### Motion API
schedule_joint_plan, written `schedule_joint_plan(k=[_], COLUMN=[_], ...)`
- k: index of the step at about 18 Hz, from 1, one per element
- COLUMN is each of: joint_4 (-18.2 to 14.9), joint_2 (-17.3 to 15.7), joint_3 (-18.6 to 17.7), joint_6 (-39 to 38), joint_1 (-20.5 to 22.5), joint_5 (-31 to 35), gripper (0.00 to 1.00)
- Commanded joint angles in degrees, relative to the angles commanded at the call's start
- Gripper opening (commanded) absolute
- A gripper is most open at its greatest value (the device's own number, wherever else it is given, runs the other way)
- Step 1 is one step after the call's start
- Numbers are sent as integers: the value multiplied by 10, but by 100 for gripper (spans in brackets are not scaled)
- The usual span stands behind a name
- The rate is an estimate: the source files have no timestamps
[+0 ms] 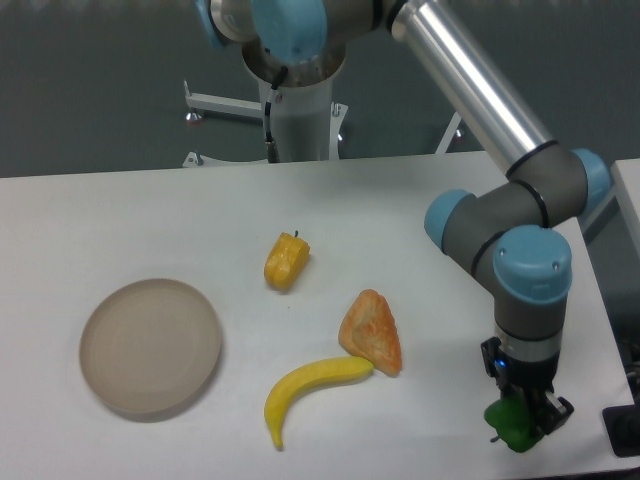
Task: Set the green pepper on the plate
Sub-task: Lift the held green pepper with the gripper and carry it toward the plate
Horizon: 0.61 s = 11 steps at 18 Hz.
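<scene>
The green pepper [512, 427] sits at the near right corner of the table [120, 210], pinched between the fingers of the gripper [522, 420], which points down at a slant over it; only the lower, glossy lump of the pepper shows below the black fingers, and whether it touches the tabletop or hangs just above it I cannot tell. The arm [500, 130] comes down to it from the upper middle of the picture, a silver tube ending in grey joints with light blue caps. To the left of the pepper, well apart from it, lies an orange wedge-shaped piece of toy food [372, 331] (it looks like a slice of something, though what is unclear), and just beside its lower edge, touching or nearly so, is a yellow banana [308, 387] curving down to the left. Further back toward the middle of the table is a yellow pepper [286, 260] with a short dark stem. The plate [150, 346], round and beige with a raised rim, rests on the left side of the table, far from the green pepper, with nothing on it.
</scene>
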<state>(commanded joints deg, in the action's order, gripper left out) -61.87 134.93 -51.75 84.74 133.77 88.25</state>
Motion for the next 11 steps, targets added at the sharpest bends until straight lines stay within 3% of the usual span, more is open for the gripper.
schedule_joint_plan(k=[3, 8, 11], joint_4=[-1, -72, -75], joint_2=[-55, -146, -193], joint_3=[-61, -144, -199], joint_6=[-39, -139, -225], joint_1=[-11, -41, -72], joint_5=[-3, -33, -61], gripper=[33, 33, 33])
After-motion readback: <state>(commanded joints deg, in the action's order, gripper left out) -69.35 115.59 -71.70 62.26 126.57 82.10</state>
